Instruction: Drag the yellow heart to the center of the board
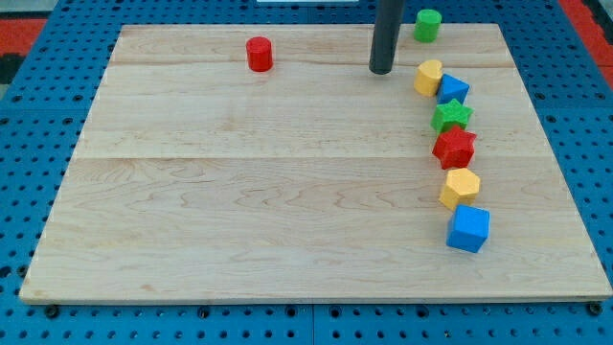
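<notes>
The yellow heart lies near the board's top right, touching a blue block. The tip stands just left of it; the rod has no pincer to report. To do it well, the tip should pass around to the heart's right, then push toward the centre.

Our tip rests on wooden board near view's top, just left of yellow heart, not touching. Right of heart, touching: blue block. Below, in curving column: green star, red star, yellow hexagon, blue cube. Green cylinder at top edge. Red cylinder well left.
</notes>
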